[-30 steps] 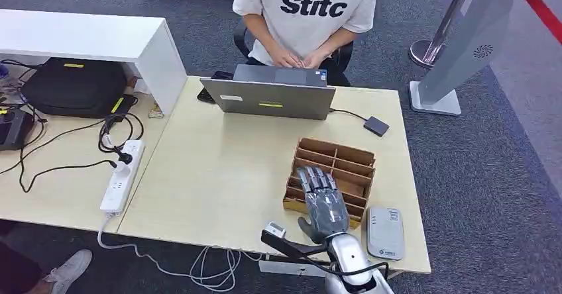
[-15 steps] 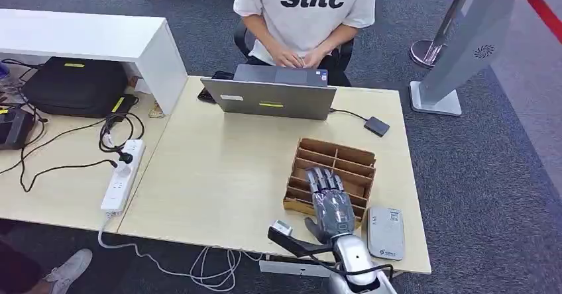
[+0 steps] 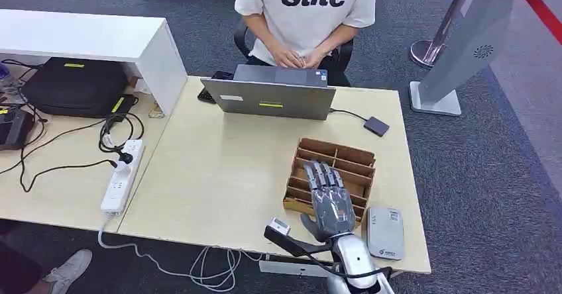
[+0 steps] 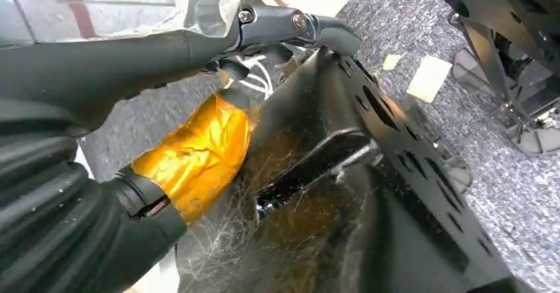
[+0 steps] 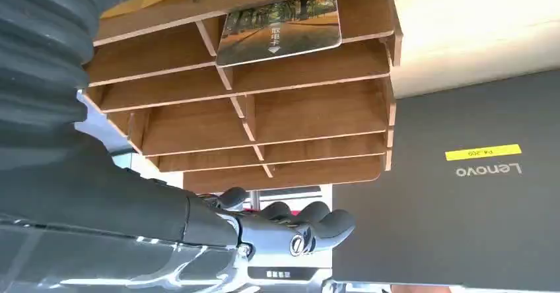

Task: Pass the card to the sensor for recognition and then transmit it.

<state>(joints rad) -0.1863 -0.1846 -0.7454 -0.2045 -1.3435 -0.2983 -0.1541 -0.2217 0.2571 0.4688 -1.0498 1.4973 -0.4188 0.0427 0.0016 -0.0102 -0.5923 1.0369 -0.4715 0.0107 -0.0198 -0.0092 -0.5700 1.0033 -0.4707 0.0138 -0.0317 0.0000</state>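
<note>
The right hand hovers flat, fingers apart, over the wooden organizer. Bare surface opens to its left. The sensor lies just right, the laptop stands beyond, and a person sits behind it.

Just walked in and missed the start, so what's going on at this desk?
The robot's right hand hovers with fingers spread over a wooden slotted organizer on the desk, holding nothing. A card sits in one of the organizer's slots. A grey card reader lies just beside the organizer. Across the desk, a person sits behind an open laptop.
</note>
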